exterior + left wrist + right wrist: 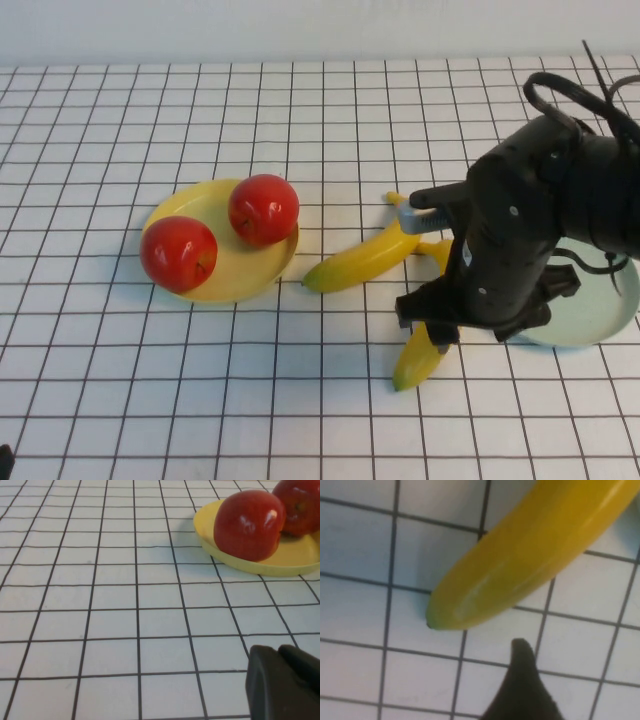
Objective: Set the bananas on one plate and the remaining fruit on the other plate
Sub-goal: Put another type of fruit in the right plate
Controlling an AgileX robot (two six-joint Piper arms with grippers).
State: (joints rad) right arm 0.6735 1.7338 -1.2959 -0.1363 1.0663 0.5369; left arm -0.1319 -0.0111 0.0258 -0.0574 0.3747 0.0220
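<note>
Two red apples (263,208) (178,253) sit on the pale yellow plate (240,283) at the left; both also show in the left wrist view (248,525) (300,505) on that plate (280,565). Two yellow bananas lie on the table: one (360,260) in the middle, one (417,362) partly under my right arm. My right gripper (432,328) hangs just above this banana (530,550) near its tip, not holding it. The pale blue-green plate (590,325) is half hidden behind the right arm. My left gripper (282,680) is shut and empty, low over the table well away from the yellow plate.
The table is a white sheet with a black grid. The right arm's black body and cables (560,190) cover the right side of the high view. The left arm is out of the high view.
</note>
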